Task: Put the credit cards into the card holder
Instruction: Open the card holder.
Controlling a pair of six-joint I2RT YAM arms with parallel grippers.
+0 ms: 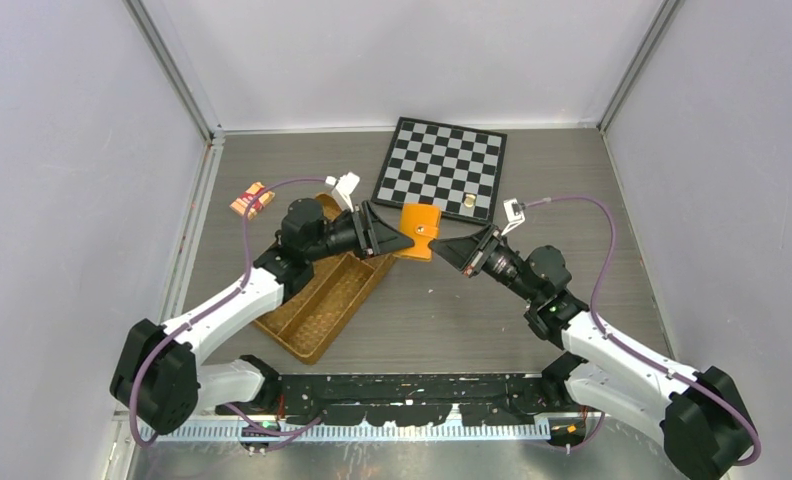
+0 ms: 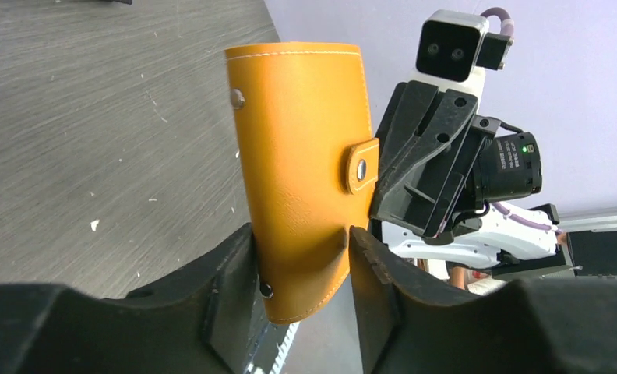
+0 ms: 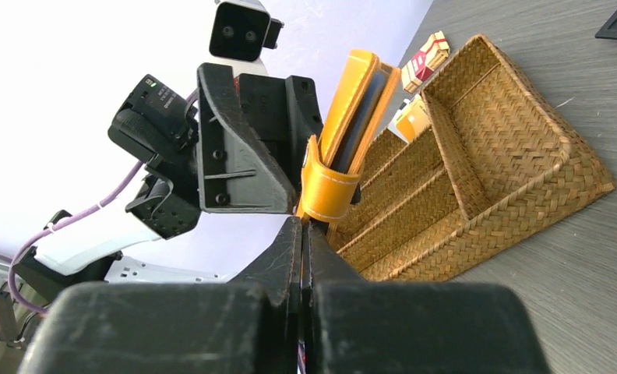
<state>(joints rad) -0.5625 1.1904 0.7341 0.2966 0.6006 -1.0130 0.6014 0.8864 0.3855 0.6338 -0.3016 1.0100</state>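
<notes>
Your desk (image 1: 572,180) carries a chessboard (image 1: 442,165) at the far side and a woven tray (image 1: 322,310) on the left. Above the desk, between the two arms, your left gripper (image 2: 301,234) clamps the lower end of the orange card holder (image 2: 297,140), held upright with its strap snapped. Your right gripper (image 3: 301,226) has its fingers pressed together, tips at that strap; whether they pinch it cannot be told. A small red-and-tan packet (image 1: 251,199) lies far left.
</notes>
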